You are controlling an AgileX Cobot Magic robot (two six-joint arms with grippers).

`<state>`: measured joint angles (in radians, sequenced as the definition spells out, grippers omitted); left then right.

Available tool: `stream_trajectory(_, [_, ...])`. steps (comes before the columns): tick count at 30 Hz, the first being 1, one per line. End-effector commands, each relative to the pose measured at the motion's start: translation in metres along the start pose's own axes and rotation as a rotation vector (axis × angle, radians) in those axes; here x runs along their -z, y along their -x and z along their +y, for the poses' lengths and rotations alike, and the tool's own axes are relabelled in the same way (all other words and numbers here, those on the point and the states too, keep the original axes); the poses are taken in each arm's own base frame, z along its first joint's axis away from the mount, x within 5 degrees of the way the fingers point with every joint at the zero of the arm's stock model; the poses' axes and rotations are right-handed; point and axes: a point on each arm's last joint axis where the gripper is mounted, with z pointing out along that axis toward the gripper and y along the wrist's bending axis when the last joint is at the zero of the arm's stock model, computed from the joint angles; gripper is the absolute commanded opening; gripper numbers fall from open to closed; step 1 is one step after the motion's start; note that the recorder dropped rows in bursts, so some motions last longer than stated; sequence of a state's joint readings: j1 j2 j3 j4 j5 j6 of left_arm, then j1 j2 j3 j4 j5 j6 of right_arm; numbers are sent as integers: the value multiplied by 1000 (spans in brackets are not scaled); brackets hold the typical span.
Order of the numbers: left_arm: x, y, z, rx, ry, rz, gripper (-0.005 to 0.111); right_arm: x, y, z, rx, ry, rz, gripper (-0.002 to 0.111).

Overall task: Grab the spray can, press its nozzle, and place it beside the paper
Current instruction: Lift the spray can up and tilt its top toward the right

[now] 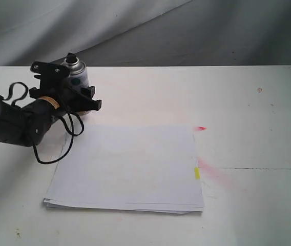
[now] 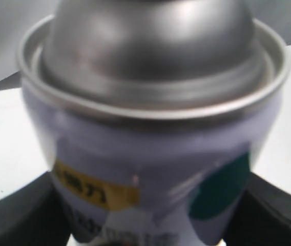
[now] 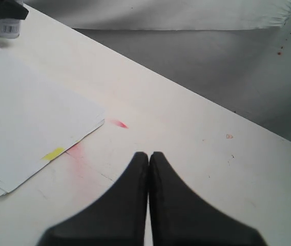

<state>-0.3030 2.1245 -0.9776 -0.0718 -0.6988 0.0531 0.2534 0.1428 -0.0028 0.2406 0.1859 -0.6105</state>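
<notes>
The spray can (image 1: 77,75) is upright at the back left of the table, its black nozzle (image 1: 71,56) on top. My left gripper (image 1: 73,85) is shut on the can's body. In the left wrist view the spray can (image 2: 150,128) fills the frame, with a black finger (image 2: 12,218) on each side and its nozzle cut off. The paper (image 1: 127,166) lies flat in front of the can, with a yellow tab (image 1: 196,173) on its right edge. My right gripper (image 3: 149,156) is shut and empty, hovering over bare table right of the paper (image 3: 27,118). The exterior view does not show it.
Red spray stains (image 1: 201,128) mark the white table (image 1: 253,118) by the paper's right edge, and a fainter one (image 1: 213,172) lies near the tab. A black cable (image 1: 68,138) loops from the left arm onto the paper's corner. Grey cloth (image 1: 186,31) hangs behind the table.
</notes>
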Motion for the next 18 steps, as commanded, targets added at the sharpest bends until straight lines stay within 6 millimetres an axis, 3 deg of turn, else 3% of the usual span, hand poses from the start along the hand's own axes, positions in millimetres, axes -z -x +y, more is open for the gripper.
stream_trajectory(1, [28,53,1,-82,-14,24,0,0,0,0,-7,-5,-4,0])
stream_trajectory(6, [77,102,1,-194,-43,103,0,0,0,0,-7,-5,-4,0])
stream_trajectory(10, [110,129,-4,-314,-71,99,0,0,0,0,-7,-5,-4,0])
stream_trajectory(12, [124,136,-18,-393,-119,101,0,0,0,0,-7,-5,-4,0])
stream_trajectory(18, [137,132,-49,-504,-226,158,0,0,0,0,-7,-5,-4,0])
